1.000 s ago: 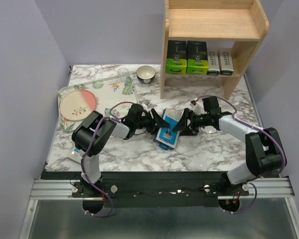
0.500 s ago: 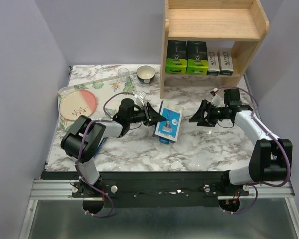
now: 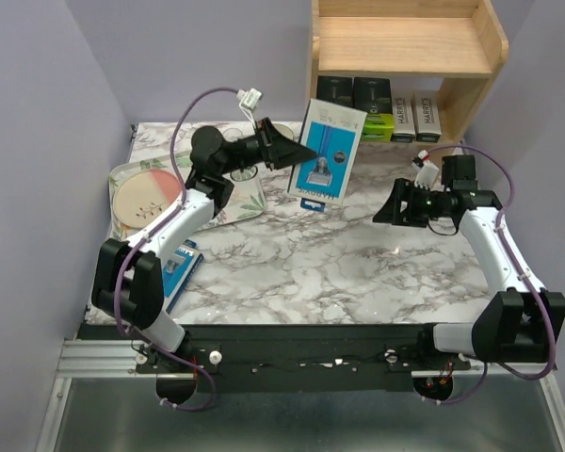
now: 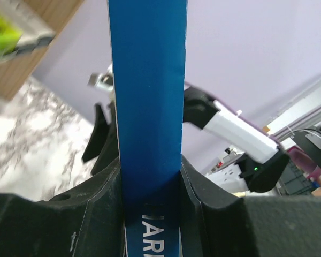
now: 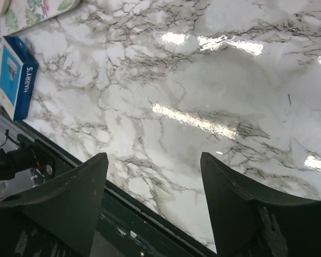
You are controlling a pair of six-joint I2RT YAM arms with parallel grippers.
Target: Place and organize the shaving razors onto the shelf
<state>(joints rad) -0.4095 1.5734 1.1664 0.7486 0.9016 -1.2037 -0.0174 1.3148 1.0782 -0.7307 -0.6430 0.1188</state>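
Blue-and-white razor pack (image 3: 327,151) pinched edgewise between left fingers (image 3: 287,149), midair.

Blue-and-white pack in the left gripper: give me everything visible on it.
The blue-and-white pack is a flat, cardboard-looking box: white-bordered blue front with a razor pictured, small blue tab at the bottom, blue side edge with white lettering in the left wrist view. It is off the table, face toward the top camera, slightly tilted. The left gripper is shut on one edge, black fingers pressing both faces. Nothing else touches it; it hangs before the shelf.
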